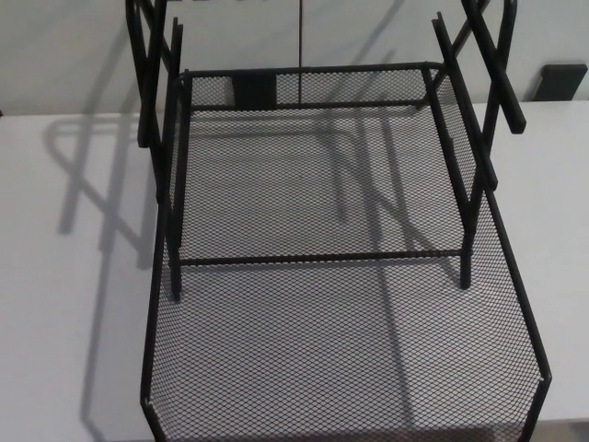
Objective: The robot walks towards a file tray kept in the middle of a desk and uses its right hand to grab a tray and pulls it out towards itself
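A white desk fills most of the head view, from the pale wall at the top down to the lower edge. It shows bare white surface on both sides of the rack, wider on the left, narrower on the right, crossed on the left by grey shadows of the frame.

In the middle of the desk stands the file tray, a black wire rack with crossed side struts rising out of the top of the picture on both sides.

Its lowest tray, black mesh with a thin rod rim, reaches from the back of the rack towards the camera. Its front part sticks out well beyond the rack's front posts, and its front corners lie at the bottom edge of the picture, the left near the desk's lower margin, the right just above it. A cross bar of the rack spans the tray about halfway along. The tray holds nothing; the desk shows through the mesh.

A small dark block sits at the far right against the wall, cut by the picture's edge.

No writing or label can be read anywhere.

Neither hand of the robot shows, so how its fingers stand cannot be told.
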Tool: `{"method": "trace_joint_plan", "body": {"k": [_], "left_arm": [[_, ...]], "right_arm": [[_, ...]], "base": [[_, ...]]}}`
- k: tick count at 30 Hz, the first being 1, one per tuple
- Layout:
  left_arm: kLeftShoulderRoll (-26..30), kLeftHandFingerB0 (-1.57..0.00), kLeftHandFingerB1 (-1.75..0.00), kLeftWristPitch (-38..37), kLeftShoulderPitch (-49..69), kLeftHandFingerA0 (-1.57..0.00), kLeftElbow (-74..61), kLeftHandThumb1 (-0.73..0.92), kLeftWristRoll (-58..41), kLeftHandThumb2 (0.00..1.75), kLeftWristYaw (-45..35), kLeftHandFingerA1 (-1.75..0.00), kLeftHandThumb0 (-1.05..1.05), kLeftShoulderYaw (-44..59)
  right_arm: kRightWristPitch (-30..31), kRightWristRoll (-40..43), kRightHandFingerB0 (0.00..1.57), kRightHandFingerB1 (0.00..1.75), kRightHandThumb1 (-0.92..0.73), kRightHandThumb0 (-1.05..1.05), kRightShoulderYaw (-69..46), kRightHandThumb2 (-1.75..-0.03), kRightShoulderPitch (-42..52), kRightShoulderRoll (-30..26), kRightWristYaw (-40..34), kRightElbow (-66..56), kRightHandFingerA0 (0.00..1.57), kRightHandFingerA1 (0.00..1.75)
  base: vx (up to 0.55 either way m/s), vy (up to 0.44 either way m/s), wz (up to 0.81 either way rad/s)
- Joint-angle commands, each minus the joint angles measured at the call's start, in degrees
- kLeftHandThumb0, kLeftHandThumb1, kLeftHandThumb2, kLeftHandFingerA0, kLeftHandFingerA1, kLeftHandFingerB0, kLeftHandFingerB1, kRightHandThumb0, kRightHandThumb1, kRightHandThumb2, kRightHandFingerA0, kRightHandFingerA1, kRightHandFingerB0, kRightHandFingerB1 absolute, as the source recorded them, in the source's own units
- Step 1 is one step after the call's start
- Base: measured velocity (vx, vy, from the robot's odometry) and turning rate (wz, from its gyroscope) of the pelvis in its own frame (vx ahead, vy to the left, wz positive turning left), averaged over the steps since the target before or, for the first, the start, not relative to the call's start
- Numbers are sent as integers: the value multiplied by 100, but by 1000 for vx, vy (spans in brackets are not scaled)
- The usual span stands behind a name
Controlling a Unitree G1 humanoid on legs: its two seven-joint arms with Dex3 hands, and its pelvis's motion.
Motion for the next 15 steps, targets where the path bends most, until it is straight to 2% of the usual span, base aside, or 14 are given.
{"method": "trace_joint_plan", "body": {"k": [1,2,10,11,12,13,14,15], "left_arm": [[138,-17,-44,-275,-94,-22,153,76,-72,62,109,-55,-23,-15],[148,-15,-46,-286,-92,-21,171,73,-25,71,157,-56,-29,-51],[182,-15,-46,-301,-130,-18,192,73,-43,72,115,-55,-30,-119],[185,-15,-45,-301,-141,-17,202,73,-59,71,109,-54,-30,-121],[193,-15,-45,-294,-155,-17,209,73,-81,70,99,-53,-29,-114],[195,-15,-45,-281,-152,-17,195,73,-95,70,97,-53,-29,-110],[213,-16,-45,-247,-148,-17,135,73,-90,71,73,-53,-29,-127],[225,-16,-45,-210,-160,-16,103,73,-95,70,63,-52,-29,-131]], "right_arm": [[-145,52,32,53,-49,-65,-15,-90,-42,-16,-108,63,43,59],[-90,33,33,53,-49,-65,-2,-91,-65,-5,-147,86,45,61],[-184,9,39,56,-50,-63,48,-91,-129,-35,-179,38,45,61],[-200,17,47,46,-65,-64,46,-59,-144,-33,-192,23,55,56],[-213,33,30,52,-50,-63,32,-93,-179,-21,-222,-2,50,65],[-205,49,30,52,-50,-63,18,-93,-200,-10,-238,-15,50,65],[-165,70,38,46,-60,-66,-3,-60,-281,8,-293,-70,52,60],[-91,70,38,46,-61,-64,-5,-59,-364,26,-338,-124,50,59]], "base": [[0,0,0],[0,0,0],[0,0,0],[0,0,0],[0,0,0],[0,0,0],[0,0,0],[0,0,0]]}}
